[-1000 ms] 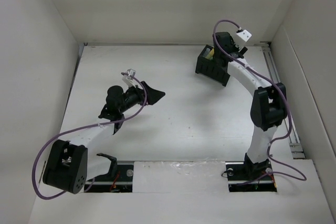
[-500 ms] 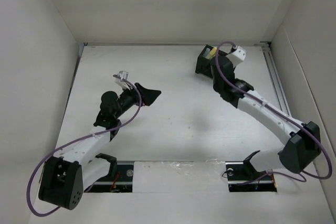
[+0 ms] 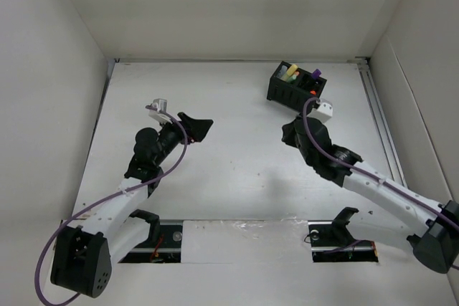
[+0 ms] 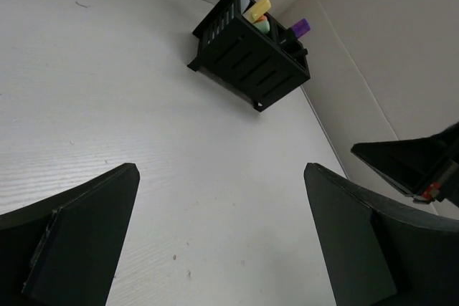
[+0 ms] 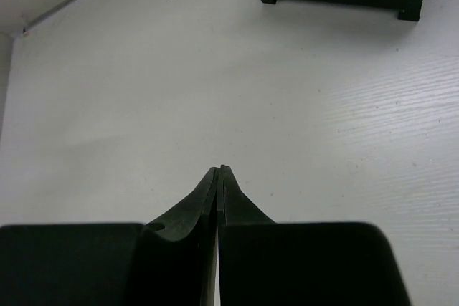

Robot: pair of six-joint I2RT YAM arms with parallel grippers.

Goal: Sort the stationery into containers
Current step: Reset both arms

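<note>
Left gripper (image 4: 221, 170) gapes wide; right gripper (image 5: 220, 170) is clenched empty; highlighters (image 4: 258, 9) stand in the organiser box (image 4: 251, 69)

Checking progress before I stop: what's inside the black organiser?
A yellow pen, a green pen and a purple pen stick up from the organiser; its walls hide anything lower down.

The white table (image 3: 237, 148) is lying flat, and its top is showing fine lines like wood and a few tiny dark specks. One black box (image 3: 294, 87) with long narrow slots is sitting right on it, far back on the right side, close to the back wall (image 3: 237, 12). The box is standing upright on small feet and is casting a soft shadow on the white top.
</note>
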